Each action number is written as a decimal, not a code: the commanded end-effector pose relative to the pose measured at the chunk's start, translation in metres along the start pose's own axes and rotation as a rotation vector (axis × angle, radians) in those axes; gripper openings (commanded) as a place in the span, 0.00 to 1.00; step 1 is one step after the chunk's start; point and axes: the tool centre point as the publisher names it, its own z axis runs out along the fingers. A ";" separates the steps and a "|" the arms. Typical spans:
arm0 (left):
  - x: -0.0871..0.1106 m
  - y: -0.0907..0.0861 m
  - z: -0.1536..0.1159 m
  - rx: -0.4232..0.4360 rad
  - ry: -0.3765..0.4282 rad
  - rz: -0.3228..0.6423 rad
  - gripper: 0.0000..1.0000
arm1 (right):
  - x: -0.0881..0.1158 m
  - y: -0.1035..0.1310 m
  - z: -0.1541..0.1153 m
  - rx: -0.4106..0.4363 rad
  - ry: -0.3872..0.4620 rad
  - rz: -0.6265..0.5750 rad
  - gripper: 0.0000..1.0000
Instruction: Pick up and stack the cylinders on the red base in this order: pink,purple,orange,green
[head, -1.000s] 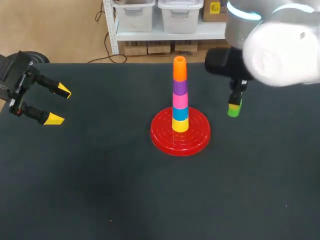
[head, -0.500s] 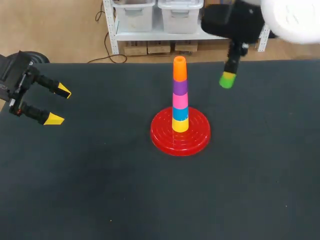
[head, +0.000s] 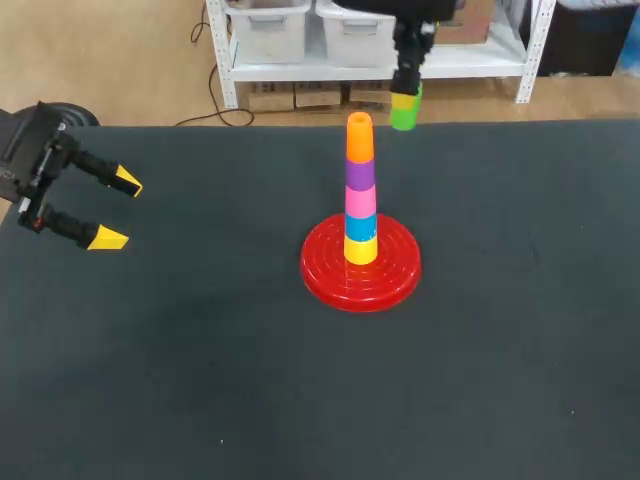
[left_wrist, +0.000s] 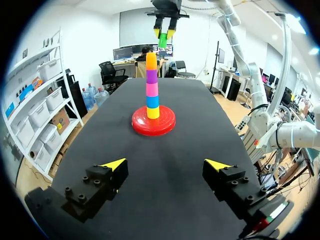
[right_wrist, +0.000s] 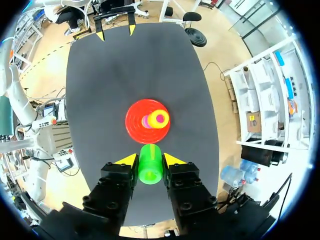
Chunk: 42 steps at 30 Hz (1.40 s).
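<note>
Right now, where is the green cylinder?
In the head view, the green cylinder hangs in the right gripper, above and right of the orange cylinder, the topmost one on the red base.

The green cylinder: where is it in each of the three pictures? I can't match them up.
Head view: green cylinder near the top, just right of the stack's orange tip, held in the right gripper.
Left wrist view: far ahead of the left gripper, above the stack.
Right wrist view: clamped in that arm's own gripper.
Shared landmark: the red base under the stack.
</note>
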 end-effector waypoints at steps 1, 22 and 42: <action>0.001 -0.001 0.000 -0.003 -0.003 0.003 1.00 | -0.014 -0.009 -0.004 -0.026 0.089 -0.001 0.00; 0.001 -0.001 0.000 -0.003 -0.003 0.003 1.00 | -0.043 -0.022 0.006 -0.039 0.109 -0.069 0.00; 0.001 -0.001 0.000 -0.003 -0.003 0.003 1.00 | -0.045 -0.013 0.023 -0.052 0.118 -0.084 0.00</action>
